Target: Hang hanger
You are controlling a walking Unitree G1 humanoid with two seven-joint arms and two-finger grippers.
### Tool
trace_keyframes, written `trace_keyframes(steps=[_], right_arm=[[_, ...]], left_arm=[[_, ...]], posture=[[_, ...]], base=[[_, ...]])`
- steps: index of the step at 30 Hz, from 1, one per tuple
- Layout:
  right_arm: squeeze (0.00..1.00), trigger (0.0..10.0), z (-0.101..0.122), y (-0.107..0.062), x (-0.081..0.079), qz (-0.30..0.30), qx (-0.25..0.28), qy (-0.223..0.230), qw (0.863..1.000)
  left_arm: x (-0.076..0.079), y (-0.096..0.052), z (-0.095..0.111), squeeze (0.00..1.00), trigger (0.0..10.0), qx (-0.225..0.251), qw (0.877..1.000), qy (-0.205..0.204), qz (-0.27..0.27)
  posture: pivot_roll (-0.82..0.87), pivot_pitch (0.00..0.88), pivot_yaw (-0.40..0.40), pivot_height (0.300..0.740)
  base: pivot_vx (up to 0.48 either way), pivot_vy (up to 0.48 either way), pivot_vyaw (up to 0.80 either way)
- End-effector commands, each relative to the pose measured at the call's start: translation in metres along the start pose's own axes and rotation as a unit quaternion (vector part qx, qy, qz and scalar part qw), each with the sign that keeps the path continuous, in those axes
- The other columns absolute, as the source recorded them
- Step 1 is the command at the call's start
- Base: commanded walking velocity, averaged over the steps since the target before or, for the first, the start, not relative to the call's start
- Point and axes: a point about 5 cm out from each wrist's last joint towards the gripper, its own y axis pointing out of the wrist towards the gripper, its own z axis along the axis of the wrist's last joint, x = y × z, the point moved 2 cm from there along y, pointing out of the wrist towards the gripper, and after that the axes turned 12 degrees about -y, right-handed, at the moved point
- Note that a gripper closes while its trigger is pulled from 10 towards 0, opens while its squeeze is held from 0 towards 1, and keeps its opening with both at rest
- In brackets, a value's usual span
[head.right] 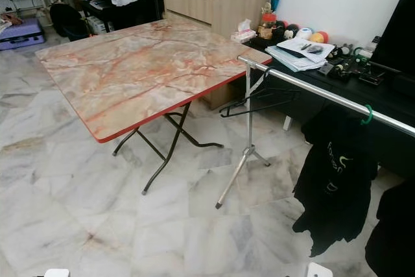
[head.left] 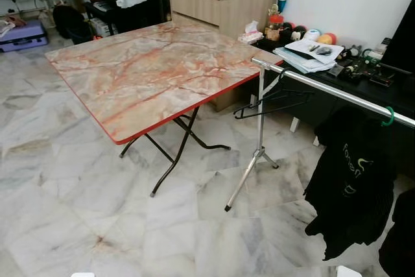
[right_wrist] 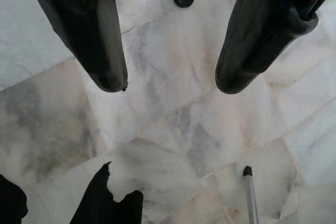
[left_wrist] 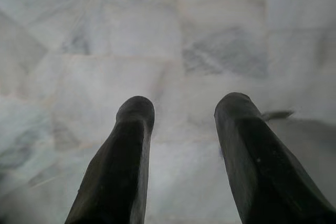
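A thin black hanger (head.left: 272, 100) hangs from the left end of a silver clothes rail (head.left: 324, 89) beside the marble-topped folding table (head.left: 149, 69). The rail stands on a silver tripod leg (head.left: 258, 160). A black garment (head.left: 350, 180) hangs farther right on the rail from a green hook (head.left: 389, 116). My left gripper (left_wrist: 184, 111) is open, pointing down at the marble floor with nothing between its fingers. My right gripper (right_wrist: 168, 82) is open too, over the floor near the rail's foot (right_wrist: 249, 187) and the dark cloth (right_wrist: 105, 203).
A low black shelf (head.left: 363, 79) with papers, balls and gadgets runs behind the rail. A wooden cabinet (head.left: 220, 4) stands behind the table. A purple suitcase (head.left: 23, 34) lies far left. Open marble floor (head.left: 97, 212) spreads in front.
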Motion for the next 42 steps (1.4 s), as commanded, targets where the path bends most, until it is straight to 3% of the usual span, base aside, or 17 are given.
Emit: trace_keyframes(steps=[1,2,7,19,28,35,42], right_arm=[[0.00,10.0,-0.001,0.000,0.002,-0.002,-0.003,0.002,1.000],[0.00,10.0,-0.001,0.000,0.005,-0.002,-0.003,0.001,1.000],[0.00,10.0,-0.002,-0.001,0.007,-0.004,-0.003,0.001,1.000],[0.00,10.0,-0.013,-0.003,-0.004,0.010,-0.018,-0.002,1.000],[0.00,10.0,-0.027,-0.007,-0.009,0.011,-0.029,0.005,1.000],[0.00,10.0,-0.036,-0.009,-0.008,0.001,-0.041,0.017,0.999],[0.00,10.0,-0.043,-0.012,-0.009,0.010,-0.052,-0.003,0.999]], left_arm=[[0.017,0.003,-0.002,0.00,10.0,-0.004,1.000,0.007,-0.013],[0.038,0.005,-0.002,0.00,10.0,-0.001,1.000,0.010,-0.028],[0.051,0.006,-0.002,0.00,10.0,0.003,0.999,0.003,-0.035],[0.019,0.000,-0.019,0.00,10.0,-0.010,1.000,-0.005,-0.004],[0.004,-0.006,-0.031,0.00,10.0,-0.020,1.000,-0.002,0.012],[0.002,-0.008,-0.038,0.00,10.0,-0.031,0.999,0.006,0.007],[0.005,-0.007,-0.034,0.00,10.0,-0.018,1.000,0.003,0.002]], posture=[[0.05,0.000,0.003,0.740],[0.05,0.000,-0.005,0.740],[0.06,0.000,-0.023,0.740],[0.11,0.000,-0.017,0.740],[0.11,0.000,-0.005,0.740],[0.09,0.000,0.025,0.740],[0.11,0.008,0.008,0.740]], base=[[0.000,0.000,0.00],[0.000,0.000,0.00],[0.000,0.000,0.00],[0.000,0.000,0.00],[0.000,0.000,0.00],[0.000,0.000,-0.53],[0.000,0.000,-0.73]])
